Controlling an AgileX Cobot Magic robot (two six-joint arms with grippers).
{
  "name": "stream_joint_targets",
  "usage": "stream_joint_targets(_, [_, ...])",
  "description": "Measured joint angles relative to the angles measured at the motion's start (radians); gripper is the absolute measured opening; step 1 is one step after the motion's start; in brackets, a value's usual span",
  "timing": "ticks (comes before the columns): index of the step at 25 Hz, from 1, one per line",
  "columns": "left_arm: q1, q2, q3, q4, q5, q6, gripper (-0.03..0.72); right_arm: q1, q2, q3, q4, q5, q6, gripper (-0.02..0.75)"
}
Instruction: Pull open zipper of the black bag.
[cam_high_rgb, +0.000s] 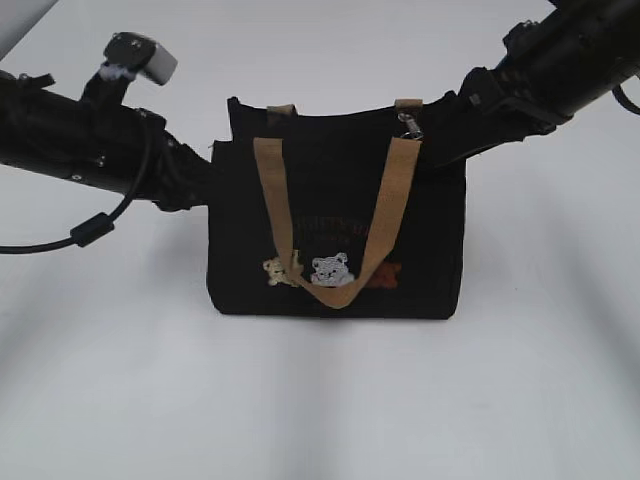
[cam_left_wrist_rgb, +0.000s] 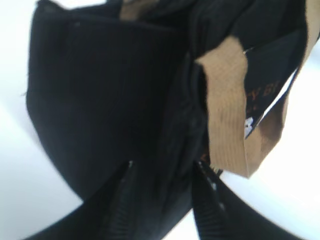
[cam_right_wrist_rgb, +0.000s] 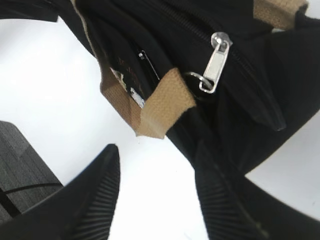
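Exterior view shows the small black fabric bag (cam_high_rgb: 340, 230) standing upright in the middle of the white tabletop (cam_high_rgb: 320, 400), its tan webbing handle (cam_high_rgb: 270, 190) drooping over the embroidered bear patches (cam_high_rgb: 330, 270). Both black arms reach in, one at each upper end of the bag. In the left wrist view the left gripper (cam_left_wrist_rgb: 162, 172) has its fingers on either side of a fold of the bag's black cloth; whether they actually pinch it is hard to tell in the blur. In the right wrist view the right gripper (cam_right_wrist_rgb: 160, 170) stands wide open and holds nothing. The dark zipper (cam_right_wrist_rgb: 200, 30) runs along the bag's top edge, and its silver metal pull (cam_right_wrist_rgb: 216, 60) hangs free above the right gripper.
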Motion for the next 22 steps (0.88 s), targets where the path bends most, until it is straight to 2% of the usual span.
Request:
stream_joint_targets(2, [0.006,-0.052,0.000,0.173,0.018,-0.201,0.350,0.000,-0.023,0.000,-0.036,0.037,0.029,0.399])
stream_joint_targets(4, [0.007,-0.103,0.000,0.340,0.062,-0.411,0.391,0.000,-0.046,0.000,-0.120,0.080,0.092,0.406])
stream_joint_targets(5, [0.007,-0.129,0.000,0.453,0.066,-0.580,0.385,0.000,-0.054,0.000,-0.172,0.104,0.153,0.410])
stream_joint_targets(7, [0.018,-0.163,0.000,0.716,0.063,-1.024,0.338,0.001,-0.061,0.000,-0.332,0.145,0.308,0.412])
stream_joint_targets(9, [0.054,-0.180,0.004,0.994,0.066,-1.362,0.301,0.001,-0.063,0.000,-0.491,0.188,0.493,0.410])
stream_joint_targets(10, [0.075,-0.188,0.006,1.076,0.072,-1.486,0.293,0.001,-0.067,0.002,-0.563,0.205,0.565,0.410])
stream_joint_targets(12, [0.120,-0.229,0.032,1.120,0.070,-1.605,0.284,0.000,-0.097,0.025,-0.637,0.217,0.641,0.407])
stream_joint_targets(14, [0.135,-0.305,0.079,1.119,0.055,-1.652,0.281,0.000,-0.154,0.077,-0.647,0.217,0.670,0.405])
stream_joint_targets(18, [0.136,-0.551,0.197,1.120,0.044,-1.668,0.280,0.000,-0.353,0.266,-0.633,0.216,0.679,0.403])
stream_joint_targets(22, [0.136,-0.834,0.271,1.140,0.131,-1.676,0.278,0.000,-0.608,0.452,-0.632,0.209,0.660,0.402])
